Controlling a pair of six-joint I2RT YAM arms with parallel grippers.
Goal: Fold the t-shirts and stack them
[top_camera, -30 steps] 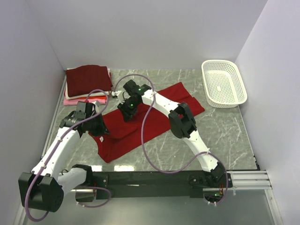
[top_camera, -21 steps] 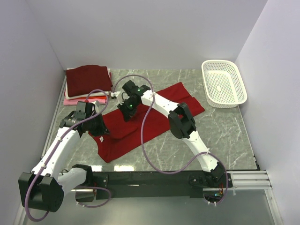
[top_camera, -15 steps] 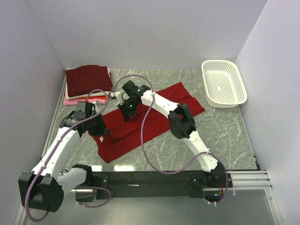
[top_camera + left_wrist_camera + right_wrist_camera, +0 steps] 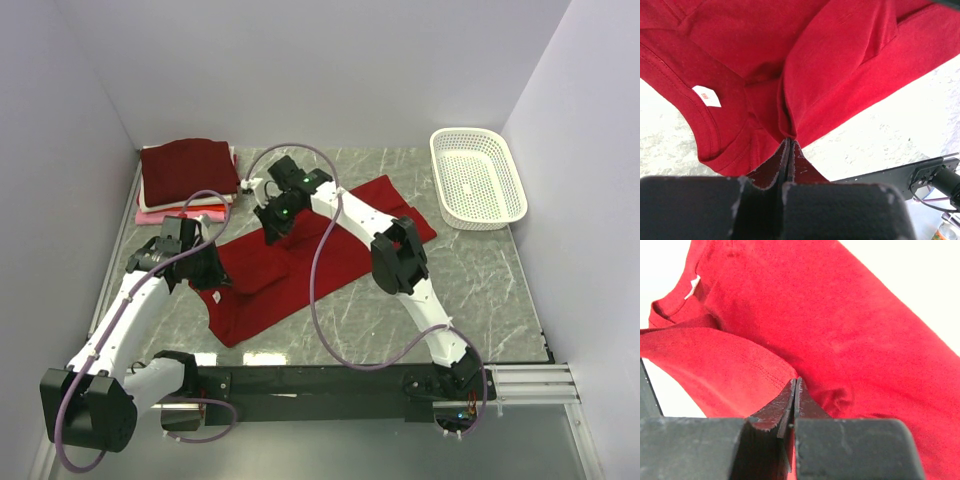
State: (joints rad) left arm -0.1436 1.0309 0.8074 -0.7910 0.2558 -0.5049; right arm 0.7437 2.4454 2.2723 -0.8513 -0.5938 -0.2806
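A bright red t-shirt [image 4: 330, 245] lies spread diagonally across the table's middle, partly folded. My left gripper [image 4: 212, 272] is shut on a fold of it near the collar; the left wrist view shows the pinched cloth [image 4: 805, 100] and the white neck label [image 4: 706, 96]. My right gripper [image 4: 272, 228] is shut near the shirt's middle, lifting a hemmed fold [image 4: 730, 370] above the rest of the shirt [image 4: 840, 320]. A stack of folded t-shirts sits at the back left: dark maroon [image 4: 188, 168] on top, white and pink [image 4: 160, 214] beneath.
A white perforated plastic basket [image 4: 477, 177] stands at the back right. Grey walls close in the table on the left, back and right. A black rail [image 4: 330, 380] runs along the near edge between the arm bases.
My right gripper has moved up and away from the near edge, drawing the red shirt's edge with it. The left arm has not moved.
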